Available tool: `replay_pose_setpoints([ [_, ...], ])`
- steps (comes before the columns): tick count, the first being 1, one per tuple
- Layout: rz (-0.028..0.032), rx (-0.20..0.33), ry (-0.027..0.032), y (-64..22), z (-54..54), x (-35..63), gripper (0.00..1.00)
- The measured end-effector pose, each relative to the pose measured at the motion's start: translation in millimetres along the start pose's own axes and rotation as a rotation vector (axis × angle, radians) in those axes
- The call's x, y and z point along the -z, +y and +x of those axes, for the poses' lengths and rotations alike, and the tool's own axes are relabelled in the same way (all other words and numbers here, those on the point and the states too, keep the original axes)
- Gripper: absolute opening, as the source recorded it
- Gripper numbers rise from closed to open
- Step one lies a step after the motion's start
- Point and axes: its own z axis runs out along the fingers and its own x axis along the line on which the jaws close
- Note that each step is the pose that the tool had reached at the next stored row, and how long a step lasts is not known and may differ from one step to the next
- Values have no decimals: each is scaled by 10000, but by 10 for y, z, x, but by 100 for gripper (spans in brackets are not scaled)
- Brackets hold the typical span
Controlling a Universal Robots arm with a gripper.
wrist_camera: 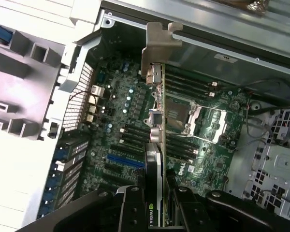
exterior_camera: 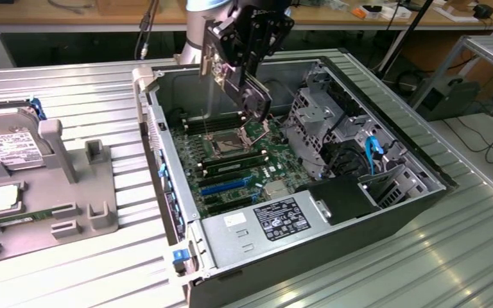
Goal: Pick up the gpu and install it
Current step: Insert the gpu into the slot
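- Bright, even light comes from overhead; the ribbed metal table (exterior_camera: 75,83) beside my gripper (exterior_camera: 242,67) shines pale, with streaks of glare.
- Below my gripper the computer case (exterior_camera: 384,212) is dimmer inside, its walls shading the motherboard (exterior_camera: 229,160).
- In the wrist view the grey fixture (wrist_camera: 19,96) outside the case washes out almost white.
- The gpu (wrist_camera: 156,159) I grip has a bright bracket end, and my fingers (wrist_camera: 130,208) show as dark silhouettes.

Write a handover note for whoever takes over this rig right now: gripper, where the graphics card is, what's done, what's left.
Gripper: shut on the thin green gpu card with black cooler and silver end bracket.
Where: card held on edge over the green motherboard inside the open black computer case.
Done: card picked up.
Left: not yet seated in a slot.
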Motion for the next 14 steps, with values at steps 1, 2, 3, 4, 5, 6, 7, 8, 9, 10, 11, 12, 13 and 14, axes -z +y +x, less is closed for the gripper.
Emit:
replay_pose_setpoints([
  [1,-2,161,7,0,0,0,27],
  [2,-3,297,12,0,0,0,27],
  [3,-5,455,19,0,0,0,27],
  [4,-6,609,25,0,0,0,27],
  [5,-7,706,28,0,0,0,27],
  [6,-8,793,33,0,0,0,27],
  [7,-9,894,37,0,0,0,27],
  [8,-9,976,40,0,0,0,27],
  [9,-10,1085,45,0,0,0,27],
  [10,-12,1258,52,0,0,0,27],
  [11,-14,1395,57,0,0,0,27],
  [12,-14,1464,60,0,0,0,27],
  [13,-15,1567,64,0,0,0,27],
  [14,-16,1716,70,0,0,0,27],
])
